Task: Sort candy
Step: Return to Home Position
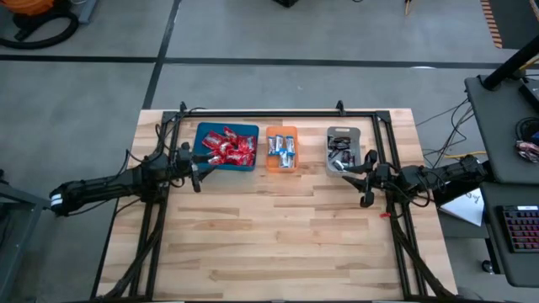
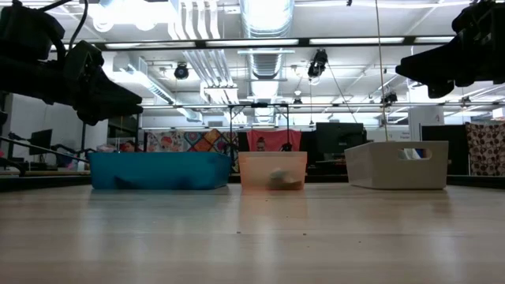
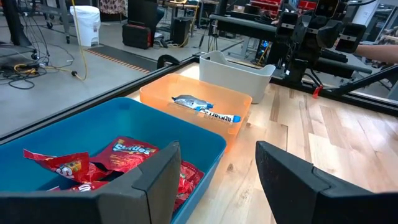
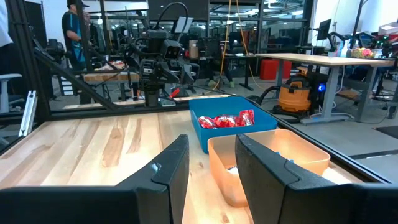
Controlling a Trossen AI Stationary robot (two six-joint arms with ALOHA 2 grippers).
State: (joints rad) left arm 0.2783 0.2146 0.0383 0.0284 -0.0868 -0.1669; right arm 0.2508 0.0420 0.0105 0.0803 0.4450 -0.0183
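The left gripper's (image 3: pixel 217 152) two fingers (image 3: pixel 155 180) stood well apart with nothing between them. The right gripper's (image 4: pixel 211 142) two fingers (image 4: pixel 168 168) showed a narrower gap, also empty. Both grippers hung above the table (image 1: pixel 278 244), touching neither the wood nor the trays. The left one was at the near left corner of the blue tray (image 1: pixel 204 132), and the right one at the near right corner of the grey tray (image 1: pixel 344 129).

Three trays stood in one row along the table's far edge: blue toward the left edge, the orange tray (image 1: pixel 282 129) in the middle, grey toward the right edge, each apart from its neighbour. The candy lay in three kinds, one kind to a tray. The red candy (image 1: pixel 229 149) was heaped in the blue tray, too overlapped to count. The blue-and-white candy (image 1: pixel 282 151) lay in the orange tray; at least two pieces could be told apart in the left wrist view. The dark candy (image 1: pixel 341 153) lay in the grey tray, its number unclear
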